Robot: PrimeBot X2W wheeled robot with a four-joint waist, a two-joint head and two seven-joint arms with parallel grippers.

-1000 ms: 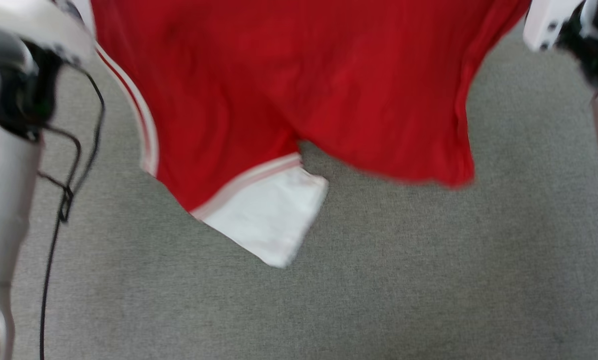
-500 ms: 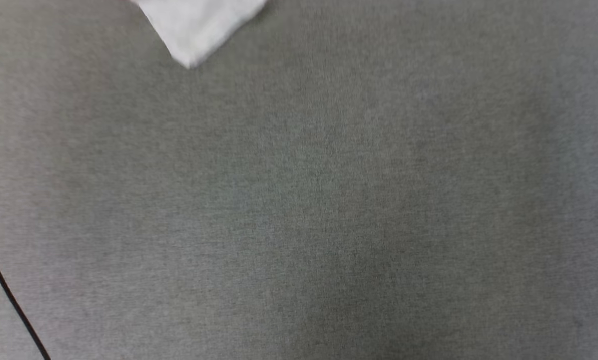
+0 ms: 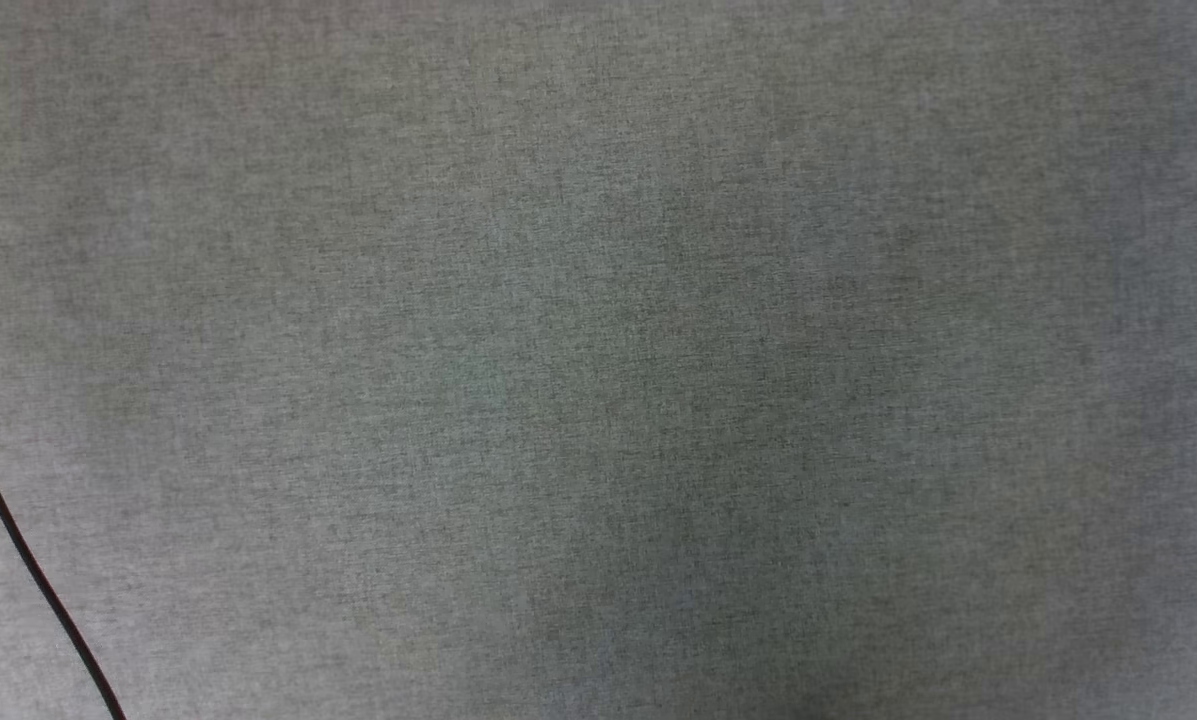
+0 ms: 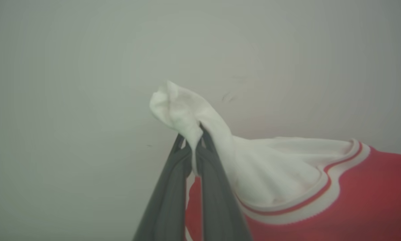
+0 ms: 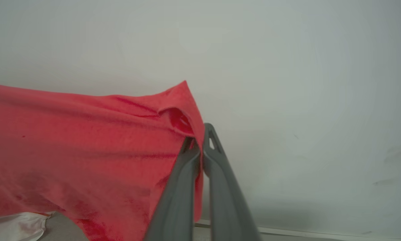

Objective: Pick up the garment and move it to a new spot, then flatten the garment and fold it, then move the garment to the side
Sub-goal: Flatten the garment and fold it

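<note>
Grey carpet (image 3: 598, 360), black cable (image 3: 28, 560) lower left

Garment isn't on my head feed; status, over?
Left gripper: jaws shut on white sleeve. Right gripper: jaws shut on red edge. Garment hangs between them. Nothing in the way.

The garment (image 4: 354, 201) hangs pinched between left tool (image 4: 192, 140) and right tool (image 5: 199, 138), wall (image 4: 86, 67) behind.
</note>
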